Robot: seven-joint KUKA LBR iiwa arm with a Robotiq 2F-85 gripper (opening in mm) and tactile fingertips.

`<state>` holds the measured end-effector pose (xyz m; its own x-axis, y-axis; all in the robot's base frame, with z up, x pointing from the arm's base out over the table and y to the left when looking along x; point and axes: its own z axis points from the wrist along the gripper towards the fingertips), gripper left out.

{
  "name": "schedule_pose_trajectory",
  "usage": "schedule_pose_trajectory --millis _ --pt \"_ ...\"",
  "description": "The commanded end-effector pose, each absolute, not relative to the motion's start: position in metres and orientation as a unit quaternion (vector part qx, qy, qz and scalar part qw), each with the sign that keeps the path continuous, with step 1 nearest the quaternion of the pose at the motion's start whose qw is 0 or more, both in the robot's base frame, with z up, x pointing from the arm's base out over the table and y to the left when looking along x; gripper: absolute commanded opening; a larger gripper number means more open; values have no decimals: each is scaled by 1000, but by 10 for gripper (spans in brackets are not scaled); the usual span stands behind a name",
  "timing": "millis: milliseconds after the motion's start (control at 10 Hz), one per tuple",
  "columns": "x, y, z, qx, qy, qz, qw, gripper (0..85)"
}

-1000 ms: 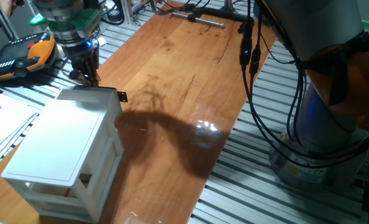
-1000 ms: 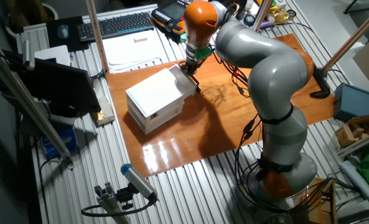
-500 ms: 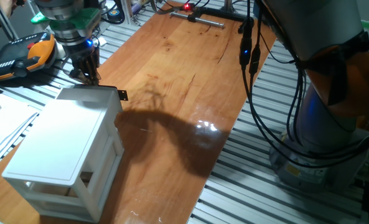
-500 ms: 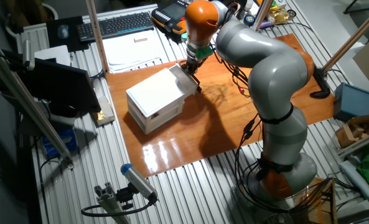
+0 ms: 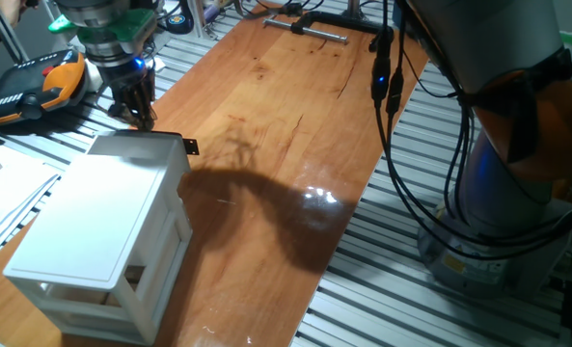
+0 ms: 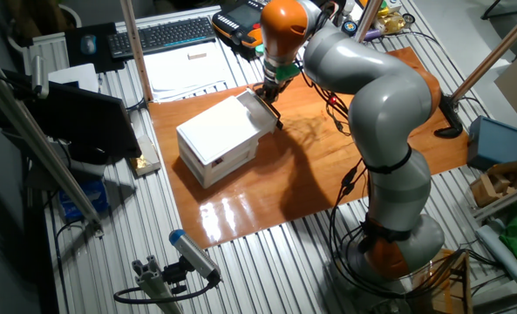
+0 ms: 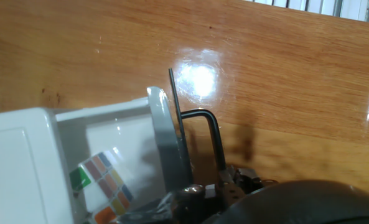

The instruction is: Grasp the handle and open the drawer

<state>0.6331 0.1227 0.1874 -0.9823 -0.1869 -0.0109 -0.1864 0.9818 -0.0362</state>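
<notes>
One white cabinet sits at the left end of the wooden table, its long axis running from the near left corner up toward the gripper. At its top tier the drawer shows in the hand view as partly pulled out, open side up, with a coloured cube lying inside. The drawer's front wall faces right in that view, toward bare wood. The handle sticks out from the drawer's front corner, a small black tab pointing away from the cabinet over the tabletop. From the hand camera it reads as a thin black bent loop standing just off the front wall. The gripper hangs at the cabinet's far top edge, fingers down; whether they are apart or closed I cannot tell. Right of the cabinet the table lies bare up to the arm's base.
</notes>
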Motion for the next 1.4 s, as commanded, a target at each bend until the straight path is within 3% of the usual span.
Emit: schedule_pose_trajectory --millis 0,500,1000,1300 --pt "633 123 188 -94 995 -18 6 7" --pt "633 124 188 -88 996 -15 7 10" --pt "632 126 186 -79 997 -10 9 273" --pt "632 126 182 -81 997 -4 8 287"
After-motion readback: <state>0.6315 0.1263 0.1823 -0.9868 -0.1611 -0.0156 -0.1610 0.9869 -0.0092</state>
